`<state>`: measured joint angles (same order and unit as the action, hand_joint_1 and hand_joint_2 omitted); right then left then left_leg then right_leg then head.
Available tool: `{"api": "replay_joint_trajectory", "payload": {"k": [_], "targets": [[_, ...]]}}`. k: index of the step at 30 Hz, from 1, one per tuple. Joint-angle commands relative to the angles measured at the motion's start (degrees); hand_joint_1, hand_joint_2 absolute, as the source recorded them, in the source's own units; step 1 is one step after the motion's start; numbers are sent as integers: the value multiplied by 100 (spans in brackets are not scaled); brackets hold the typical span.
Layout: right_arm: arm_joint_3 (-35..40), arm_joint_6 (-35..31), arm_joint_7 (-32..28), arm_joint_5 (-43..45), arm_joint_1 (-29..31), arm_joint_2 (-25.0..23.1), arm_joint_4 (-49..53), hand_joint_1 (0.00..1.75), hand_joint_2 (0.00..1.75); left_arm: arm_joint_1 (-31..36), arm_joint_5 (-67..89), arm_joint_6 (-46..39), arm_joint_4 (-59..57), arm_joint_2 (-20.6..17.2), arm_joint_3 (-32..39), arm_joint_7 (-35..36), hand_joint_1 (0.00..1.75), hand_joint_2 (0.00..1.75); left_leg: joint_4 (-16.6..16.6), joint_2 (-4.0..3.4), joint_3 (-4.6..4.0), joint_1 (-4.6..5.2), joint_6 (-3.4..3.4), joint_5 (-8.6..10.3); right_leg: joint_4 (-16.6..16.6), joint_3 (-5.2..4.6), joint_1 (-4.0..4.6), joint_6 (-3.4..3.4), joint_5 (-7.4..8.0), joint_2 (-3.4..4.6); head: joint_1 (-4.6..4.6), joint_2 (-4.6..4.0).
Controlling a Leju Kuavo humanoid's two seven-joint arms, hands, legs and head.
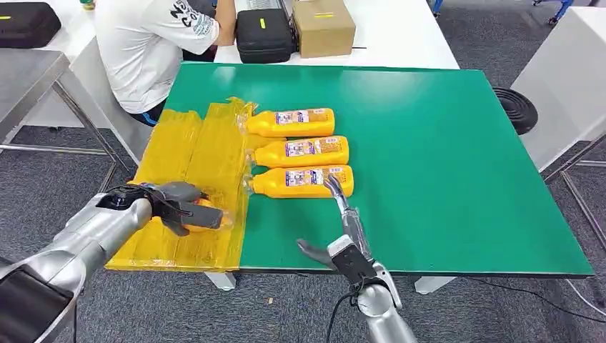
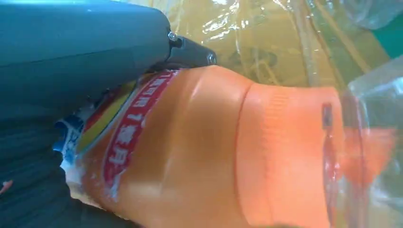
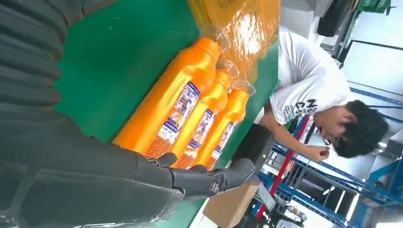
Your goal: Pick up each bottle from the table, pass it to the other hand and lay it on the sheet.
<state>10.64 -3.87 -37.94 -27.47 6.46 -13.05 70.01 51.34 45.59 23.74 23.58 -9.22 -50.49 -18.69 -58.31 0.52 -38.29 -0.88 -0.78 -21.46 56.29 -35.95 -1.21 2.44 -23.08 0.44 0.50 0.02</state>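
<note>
Head view: an orange bottle is being gripped by the left hand over the yellow sheet; the right hand is being held open, empty, near three bottles.

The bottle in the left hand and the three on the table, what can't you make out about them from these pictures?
- Held bottle: in the head view the left hand covers most of it; the left wrist view is too close and blurred to read its label.
- Three bottles on the table: label print too small to read.
</note>
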Motion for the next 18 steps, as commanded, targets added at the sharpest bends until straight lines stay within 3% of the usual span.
{"api": "replay_joint_trajectory", "payload": {"k": [1,3,6,18], "targets": [[-6,-16,-14,24,240,150,-428,0,175,90,-30,80,-428,146,-224,-33,26,175,3,-7,22,-1,-1,-8,-6,22,3,-9,-5,1,0,0],[-4,-27,-10,36,226,149,-401,0,175,99,-42,90,-439,159,-255,-49,7,175,4,-8,33,1,-1,-13,-6,32,3,-13,-11,-1,0,0],[-17,-39,-4,43,191,150,-379,0,175,107,-54,97,-442,175,-257,-48,0,175,4,-10,44,-1,-1,-18,-7,44,7,-18,-15,-2,0,0],[-18,-38,-4,44,136,149,-320,0,175,103,-62,64,-433,115,-264,-45,0,175,3,-8,27,-1,-1,-11,-6,27,4,-11,-8,1,0,0]]}}
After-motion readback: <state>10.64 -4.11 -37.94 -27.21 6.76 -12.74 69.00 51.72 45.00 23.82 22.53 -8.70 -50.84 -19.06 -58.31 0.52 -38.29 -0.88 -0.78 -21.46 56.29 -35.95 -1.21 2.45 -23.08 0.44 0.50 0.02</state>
